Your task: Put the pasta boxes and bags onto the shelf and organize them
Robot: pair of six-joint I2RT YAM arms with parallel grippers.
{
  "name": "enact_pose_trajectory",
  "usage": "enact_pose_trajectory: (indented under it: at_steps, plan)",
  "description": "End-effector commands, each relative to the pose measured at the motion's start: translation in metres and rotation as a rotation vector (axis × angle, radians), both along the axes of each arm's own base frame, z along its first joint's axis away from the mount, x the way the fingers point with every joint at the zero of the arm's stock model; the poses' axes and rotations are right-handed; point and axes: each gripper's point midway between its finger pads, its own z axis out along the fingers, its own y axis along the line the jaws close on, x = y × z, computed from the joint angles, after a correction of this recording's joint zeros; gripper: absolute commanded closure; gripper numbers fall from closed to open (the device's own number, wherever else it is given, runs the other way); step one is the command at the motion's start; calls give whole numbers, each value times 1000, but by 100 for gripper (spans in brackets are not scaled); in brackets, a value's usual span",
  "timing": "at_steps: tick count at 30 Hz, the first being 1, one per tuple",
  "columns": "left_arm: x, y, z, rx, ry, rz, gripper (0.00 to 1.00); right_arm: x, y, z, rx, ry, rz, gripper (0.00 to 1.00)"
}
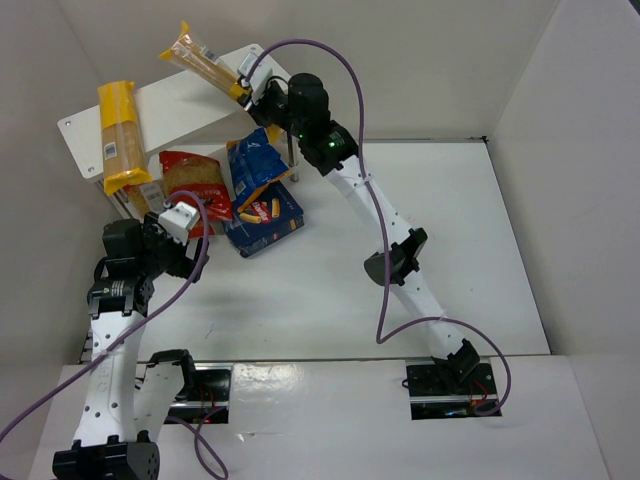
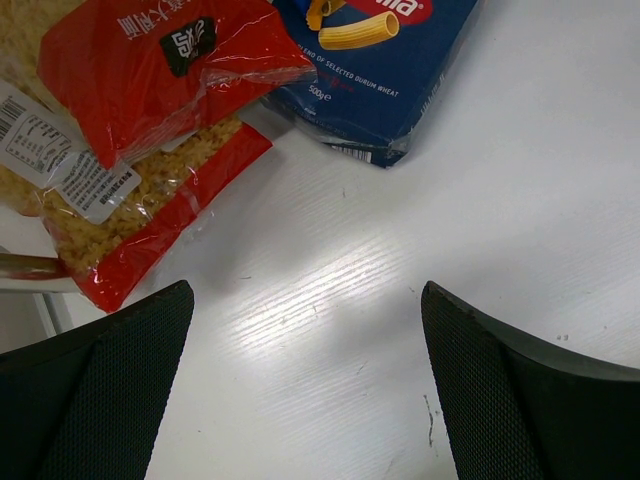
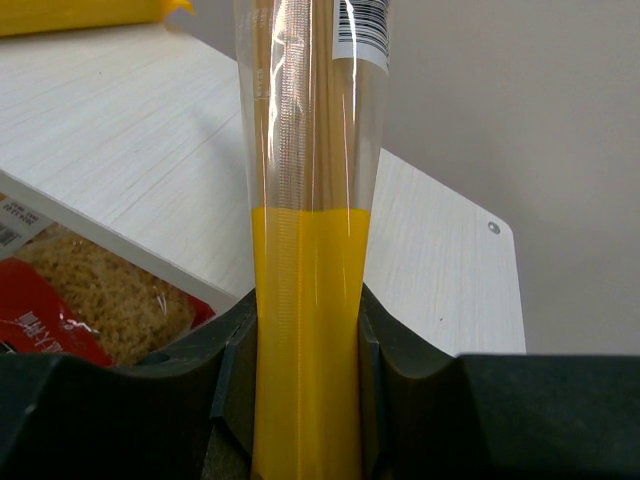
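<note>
Spaghetti bag [image 1: 205,62] clamped at its yellow end by R gripper [image 1: 247,88], over shelf [image 1: 190,100]; placing step. Next: lay flat beside 2nd bag [image 1: 120,135], release. L gripper [image 1: 180,215] open, empty.

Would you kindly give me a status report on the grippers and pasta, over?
Left gripper open, empty, by red pasta bag. Right gripper shut on spaghetti bag, over shelf. Second spaghetti bag lies on shelf. No obstruction seen.
</note>
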Motion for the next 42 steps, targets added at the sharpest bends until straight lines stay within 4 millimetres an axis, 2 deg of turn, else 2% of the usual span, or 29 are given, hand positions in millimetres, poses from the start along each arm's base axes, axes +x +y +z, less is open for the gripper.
enact_pose_trajectory:
  at_steps: [1,2,4,7,9,11,13,14,15,18,20,21,22,27,28,29,33,35,36,37,38,39,40,41,42]
  plan:
    - [1,-3,8,-4,-33,-24,0,-29,-14,113,234,-307,12,99]
    - [1,-3,8,-4,-33,-24,0,-34,-11,118,249,-322,21,97]
    - [1,-2,8,4,-36,-28,0,-32,-9,116,249,-337,17,91]
    - [-1,-2,6,2,-27,-28,0,-26,-4,107,241,-341,15,91]
    - [-1,-2,6,2,-27,-28,0,-27,-5,109,247,-348,14,91]
    - [-1,-4,7,-3,-27,-36,0,-24,-3,105,243,-356,12,83]
    - [-1,-4,7,-3,-27,-36,0,-22,-1,103,251,-365,11,79]
    - [-1,-2,7,-3,-27,-27,0,-22,-1,103,251,-365,11,76]
    - [-1,-2,7,-3,-27,-27,0,-23,0,103,249,-367,20,66]
    - [-1,-2,7,-3,-27,-27,0,-21,1,100,244,-374,17,53]
    - [-1,-2,7,-3,-27,-27,0,-22,1,102,245,-388,14,50]
    - [-1,-2,7,-3,-27,-27,0,-25,5,102,241,-394,20,34]
    - [-1,-2,7,-3,-27,-27,0,-26,5,102,241,-394,20,27]
    - [-1,-2,7,-3,-27,-27,0,-19,10,88,223,-374,21,27]
    - [-1,-2,7,-3,-27,-27,0,-19,11,86,212,-374,19,34]
    - [-1,-2,7,-3,-27,-27,0,-19,11,86,211,-374,19,37]
    - [-2,-2,9,-1,-37,-27,0,-17,9,87,213,-371,9,37]
    - [-2,-2,9,-1,-37,-27,0,-21,3,97,221,-376,0,36]
    - [-2,-2,9,-1,-37,-27,0,-19,6,88,203,-343,4,36]
    - [-2,-2,9,-1,-37,-27,0,-26,-1,102,210,-351,3,36]
    - [-3,-2,11,1,-47,-27,0,-29,-3,104,210,-336,7,36]
    - [-3,-2,11,1,-47,-27,0,-30,-3,99,187,-297,11,36]
    - [-3,-2,11,1,-47,-27,0,-36,-9,109,185,-294,11,36]
    - [-4,-2,13,3,-56,-27,0,-40,-11,110,184,-268,16,36]
    - [-4,-2,13,3,-56,-27,0,-42,-13,102,146,-225,17,36]
